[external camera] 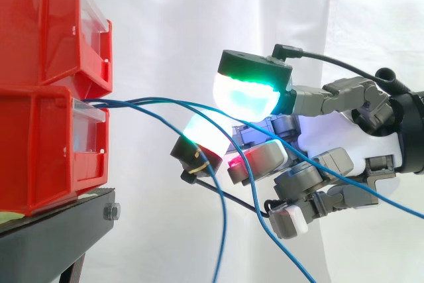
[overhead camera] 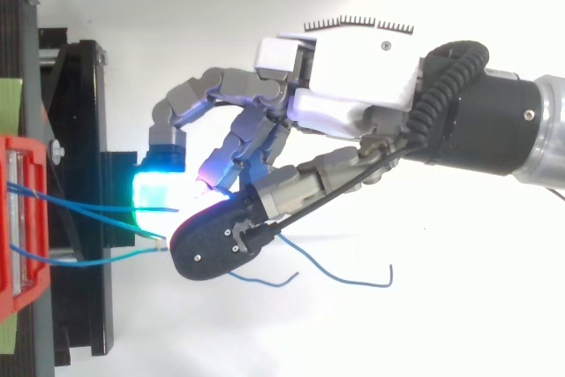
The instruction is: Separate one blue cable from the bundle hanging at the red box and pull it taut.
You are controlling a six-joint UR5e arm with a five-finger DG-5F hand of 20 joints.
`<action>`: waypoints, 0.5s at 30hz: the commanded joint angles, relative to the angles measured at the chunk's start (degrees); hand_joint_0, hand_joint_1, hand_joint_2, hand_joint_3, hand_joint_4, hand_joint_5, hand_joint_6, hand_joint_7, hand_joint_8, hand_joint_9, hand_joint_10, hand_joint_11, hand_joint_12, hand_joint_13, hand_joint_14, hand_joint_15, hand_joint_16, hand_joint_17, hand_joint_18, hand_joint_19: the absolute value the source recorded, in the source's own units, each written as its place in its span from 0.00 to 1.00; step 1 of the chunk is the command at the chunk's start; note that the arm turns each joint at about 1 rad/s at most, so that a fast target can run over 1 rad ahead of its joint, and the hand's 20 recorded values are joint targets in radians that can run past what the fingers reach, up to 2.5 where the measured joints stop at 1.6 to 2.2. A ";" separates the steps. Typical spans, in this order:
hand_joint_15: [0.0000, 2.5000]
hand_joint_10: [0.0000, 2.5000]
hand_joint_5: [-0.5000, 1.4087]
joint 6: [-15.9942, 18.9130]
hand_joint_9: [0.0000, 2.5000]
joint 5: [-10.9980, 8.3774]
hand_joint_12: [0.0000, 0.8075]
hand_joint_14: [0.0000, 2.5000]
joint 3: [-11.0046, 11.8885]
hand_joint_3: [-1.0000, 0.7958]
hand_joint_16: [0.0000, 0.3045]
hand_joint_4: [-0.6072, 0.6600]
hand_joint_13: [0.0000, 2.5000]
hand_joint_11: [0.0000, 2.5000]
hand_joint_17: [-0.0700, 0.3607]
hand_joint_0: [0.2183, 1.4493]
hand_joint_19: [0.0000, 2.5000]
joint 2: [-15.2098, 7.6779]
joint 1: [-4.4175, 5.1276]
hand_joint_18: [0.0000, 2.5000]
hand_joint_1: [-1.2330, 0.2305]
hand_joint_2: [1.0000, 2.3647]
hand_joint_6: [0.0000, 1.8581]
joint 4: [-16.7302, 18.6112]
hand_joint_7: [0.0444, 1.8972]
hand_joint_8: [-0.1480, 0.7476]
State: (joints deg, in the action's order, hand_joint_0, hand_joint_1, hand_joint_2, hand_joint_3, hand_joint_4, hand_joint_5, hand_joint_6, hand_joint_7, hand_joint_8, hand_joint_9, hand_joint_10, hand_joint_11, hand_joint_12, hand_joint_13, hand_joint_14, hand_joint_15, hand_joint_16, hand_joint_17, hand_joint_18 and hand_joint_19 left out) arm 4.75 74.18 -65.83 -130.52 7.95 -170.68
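1. The hand [overhead camera: 344,86] was closed. Its fingers were curled in, and the thumb [overhead camera: 216,240] met the green-glowing pad [overhead camera: 157,196], pinching a blue cable [overhead camera: 84,261] at the point farthest from the wrist.
2. Two strands of the bundle [external camera: 119,104] ran together into that pinch. I could not tell whether one or both were trapped.
3. The step in hand appeared to be isolating one strand. To do it well, the pinch would probably need to be light enough for a second strand to slip free. The pull should then run slowly and straight back along the wrist line, away from the box, until the chosen strand went straight and the rest sagged.
4. Another strand [external camera: 391,201] crossed the fingers toward the wrist, and loose ends [overhead camera: 353,275] hung below the hand. Either could snag during the pull.
5. The cable looked thin, smooth and springy, holding its curves. The pads were thick, rounded and translucent.
6. Ahead of the fingertips stood the red box [external camera: 40,150], glossy hard plastic with a clear front lip [external camera: 89,114] where the cables emerged.
7. The box sat under a second red bin [external camera: 46,24] and on a matte black stand [external camera: 59,220].
8. A white curtain [external camera: 165,31] hung behind.
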 commanded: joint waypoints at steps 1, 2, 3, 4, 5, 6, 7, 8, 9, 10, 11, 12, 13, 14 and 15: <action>0.65 0.04 0.15 0.00 0.45 0.00 0.40 0.34 0.00 0.41 0.15 0.57 0.50 0.63 0.41 0.36 0.35 0.00 0.05 0.42 0.32 0.01 0.45 0.00 0.50 0.44; 0.64 0.05 0.15 0.00 0.45 0.00 0.40 0.34 0.09 0.43 0.15 0.57 0.50 0.63 0.41 0.35 0.35 0.00 0.05 0.42 0.32 0.01 0.45 0.00 0.50 0.44; 0.65 0.05 0.15 0.00 0.45 0.00 0.40 0.34 0.00 0.43 0.16 0.58 0.50 0.63 0.41 0.35 0.35 -0.09 0.05 0.42 0.33 0.01 0.45 0.00 0.50 0.45; 0.65 0.05 0.15 0.00 0.45 0.00 0.40 0.34 0.00 0.43 0.16 0.58 0.50 0.64 0.41 0.35 0.36 -0.09 0.05 0.42 0.34 0.01 0.45 0.00 0.51 0.44; 0.65 0.06 0.15 0.00 0.45 0.00 0.40 0.35 0.09 0.43 0.16 0.59 0.49 0.63 0.42 0.34 0.35 0.00 0.05 0.42 0.35 0.01 0.45 0.00 0.51 0.45; 0.64 0.06 0.15 0.00 0.45 0.00 0.41 0.36 0.00 0.42 0.16 0.59 0.49 0.63 0.42 0.33 0.36 0.00 0.05 0.42 0.35 0.01 0.45 0.00 0.51 0.45; 0.65 0.05 0.15 0.00 0.45 0.00 0.41 0.35 0.00 0.41 0.16 0.59 0.49 0.65 0.42 0.33 0.36 0.00 0.05 0.42 0.36 0.01 0.45 0.00 0.51 0.44; 0.65 0.04 0.15 0.00 0.45 0.00 0.40 0.35 0.00 0.40 0.16 0.58 0.49 0.64 0.42 0.33 0.36 0.00 0.05 0.42 0.37 0.01 0.45 0.00 0.51 0.44; 0.64 0.04 0.15 0.00 0.45 0.00 0.41 0.35 0.00 0.39 0.16 0.59 0.49 0.64 0.42 0.32 0.36 -0.09 0.05 0.41 0.37 0.01 0.45 0.00 0.51 0.44; 0.65 0.04 0.15 0.00 0.45 0.00 0.41 0.35 0.00 0.39 0.16 0.59 0.48 0.64 0.42 0.32 0.36 0.00 0.05 0.41 0.38 0.01 0.45 0.00 0.51 0.44; 0.65 0.04 0.15 0.00 0.45 0.00 0.41 0.35 0.00 0.38 0.16 0.59 0.48 0.65 0.42 0.32 0.36 0.00 0.05 0.41 0.38 0.01 0.45 0.00 0.51 0.45; 0.64 0.03 0.15 0.00 0.45 0.00 0.41 0.35 0.00 0.38 0.16 0.59 0.48 0.65 0.42 0.31 0.37 0.00 0.05 0.41 0.39 0.01 0.45 0.00 0.51 0.45; 0.64 0.03 0.15 0.00 0.45 0.00 0.41 0.35 0.00 0.38 0.16 0.59 0.48 0.65 0.42 0.31 0.37 0.00 0.05 0.41 0.40 0.01 0.45 0.00 0.52 0.46; 0.64 0.03 0.16 0.00 0.45 0.00 0.41 0.35 0.00 0.38 0.16 0.59 0.48 0.65 0.42 0.31 0.37 0.00 0.05 0.41 0.42 0.01 0.45 0.00 0.52 0.45; 0.64 0.03 0.16 0.00 0.45 0.00 0.41 0.35 0.00 0.37 0.16 0.59 0.48 0.65 0.42 0.30 0.37 0.00 0.05 0.41 0.43 0.01 0.45 0.00 0.52 0.45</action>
State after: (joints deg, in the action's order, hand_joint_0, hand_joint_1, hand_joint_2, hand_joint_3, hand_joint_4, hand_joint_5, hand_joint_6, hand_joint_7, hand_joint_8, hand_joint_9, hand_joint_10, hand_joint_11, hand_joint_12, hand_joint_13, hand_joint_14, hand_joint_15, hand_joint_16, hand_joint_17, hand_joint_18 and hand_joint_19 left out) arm 4.75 74.18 -65.82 -130.53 8.00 -170.68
